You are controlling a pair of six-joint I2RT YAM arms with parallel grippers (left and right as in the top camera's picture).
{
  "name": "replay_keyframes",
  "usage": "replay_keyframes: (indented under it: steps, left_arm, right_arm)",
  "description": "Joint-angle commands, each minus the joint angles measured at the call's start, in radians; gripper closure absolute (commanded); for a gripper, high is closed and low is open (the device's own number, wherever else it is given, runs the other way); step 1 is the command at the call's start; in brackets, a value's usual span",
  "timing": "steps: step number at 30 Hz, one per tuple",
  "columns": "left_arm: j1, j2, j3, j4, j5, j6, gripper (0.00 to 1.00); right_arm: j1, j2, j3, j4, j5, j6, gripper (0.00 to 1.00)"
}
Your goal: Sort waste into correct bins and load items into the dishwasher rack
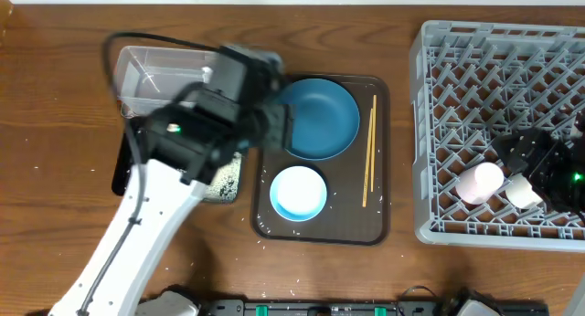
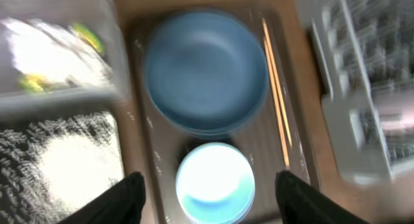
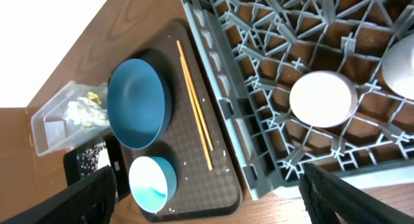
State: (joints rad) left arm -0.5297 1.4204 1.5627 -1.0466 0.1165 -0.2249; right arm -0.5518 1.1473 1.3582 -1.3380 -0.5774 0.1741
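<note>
Bright, even light; left wrist view heavily blurred, overhead and right wrist views mostly sharp

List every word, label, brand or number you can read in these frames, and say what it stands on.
No text can be read in any view.
Snack wrapper in the clear tub: any print is too blurred to read.
Dishwasher rack, blue bowl, brown tray: no markings visible.
</note>
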Motion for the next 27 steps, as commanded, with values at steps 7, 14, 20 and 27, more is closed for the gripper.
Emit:
replay_keyframes:
  steps: [7, 14, 20, 27]
  left_arm:
    - [-0.253, 0.143, -0.116, -0.015, -0.076, -0.100, 0.37]
    - [-0.345, 0.273, -0.130, 0.024, -0.076, -0.153, 0.38]
    - [-0.359, 0.292, -0.129, 0.054, -0.076, -0.154, 0.38]
    - [-0.281, 0.169, -0.095, 0.045, -0.110, -0.150, 0.38]
  right_arm:
    - [0.006, -0.005, 0.002, -0.011, -0.021, -0.019, 0.09]
    - [0.006, -0.005, 0.002, -0.024, -0.010, -0.040, 0.09]
    - [0.048, -0.005, 0.002, -0.034, -0.011, -0.093, 0.09]
    - [0.130, -0.005, 0.002, -0.026, 0.029, -0.116, 0.09]
